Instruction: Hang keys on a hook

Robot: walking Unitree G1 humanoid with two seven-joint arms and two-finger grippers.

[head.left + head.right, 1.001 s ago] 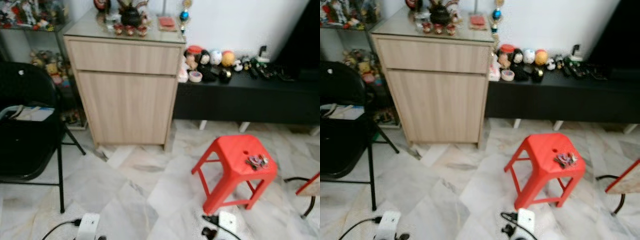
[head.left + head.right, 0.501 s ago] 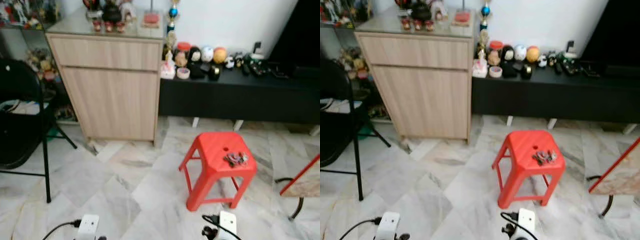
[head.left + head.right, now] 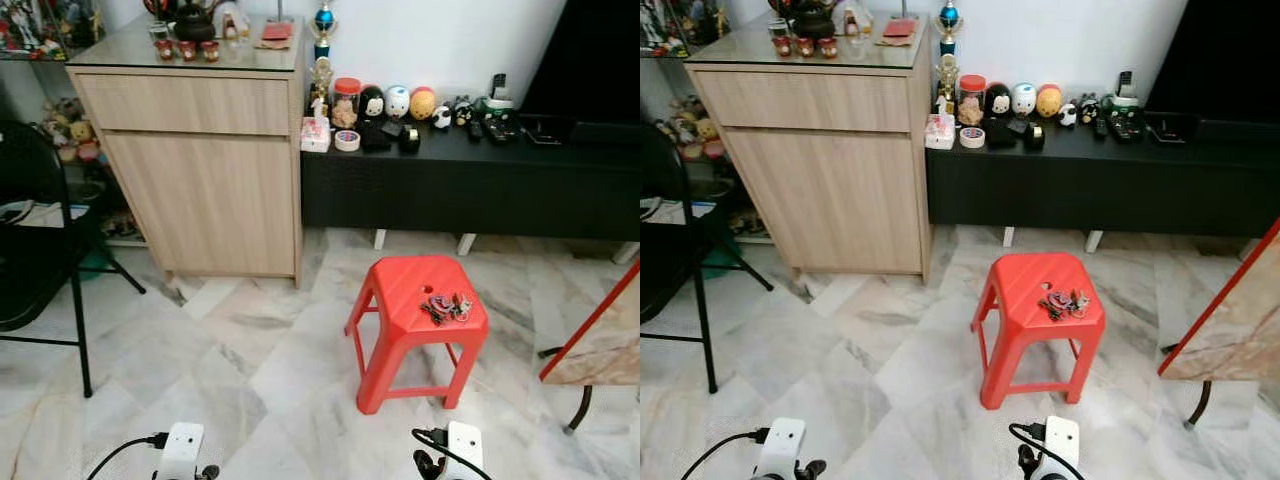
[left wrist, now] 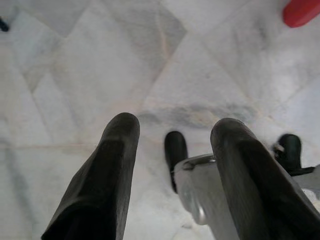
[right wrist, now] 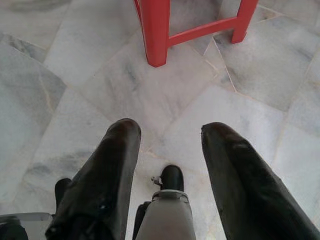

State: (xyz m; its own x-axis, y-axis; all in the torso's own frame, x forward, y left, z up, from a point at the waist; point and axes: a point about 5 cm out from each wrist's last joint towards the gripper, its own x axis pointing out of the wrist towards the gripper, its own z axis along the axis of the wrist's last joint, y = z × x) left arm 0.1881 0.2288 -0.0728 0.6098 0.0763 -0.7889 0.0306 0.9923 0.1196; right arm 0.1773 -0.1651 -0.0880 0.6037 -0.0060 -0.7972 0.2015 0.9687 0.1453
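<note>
The keys [image 3: 448, 307] are lying in a small bunch on the top of the red stool [image 3: 415, 290], near its right edge and just beside the hole in its middle. The stool is standing on the marble floor [image 3: 240, 370], in front of the black bench [image 3: 470, 185] that is running along the white wall. A row of small figures and jars [image 3: 385, 105] is sitting along the bench's left end, with remotes and other dark items [image 3: 500, 125] further right on its top. A wooden cabinet [image 3: 195, 165] is standing against the bench's left end, with a teapot and small cups [image 3: 185, 30] on its glass top. A black folding chair [image 3: 35, 250] is standing at the far left.

The left gripper [image 4: 172, 150] is hanging low over the floor, its fingers spread apart and grasping nothing. The right gripper [image 5: 167, 150] is hanging likewise, fingers released and empty, with the stool's red legs [image 5: 155, 32] on the floor beyond it. Both are well apart from the keys.
</note>
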